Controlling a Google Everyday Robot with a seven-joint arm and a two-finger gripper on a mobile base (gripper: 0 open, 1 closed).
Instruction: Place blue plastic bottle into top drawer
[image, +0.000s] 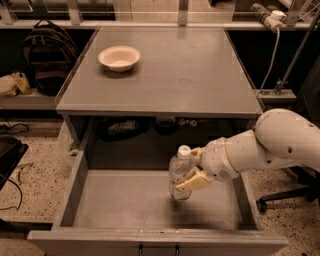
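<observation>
- Over the top drawer's (125, 202) floor, right of centre, our gripper (188, 169) grasped the blue plastic bottle (176, 171) upright.
- We judged an early release could topple it, rolling toward the front edge.

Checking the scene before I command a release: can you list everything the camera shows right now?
Clear, faintly bluish plastic water bottle: one, white cap, upright in the drawer, right of centre.
Wide grey top drawer: one, pulled open below the tabletop.
White round bowl: one, tabletop's rear left.
Flat grey tabletop: one, above the drawer.
Dark backpack: one, shelf at left.
Dark items: several, shadowed under the tabletop, unidentifiable.
Black chair base: one, floor at right.
White robot arm: one, reaching in from the right.
Gripper: one, tan fingers closed around the bottle.
</observation>
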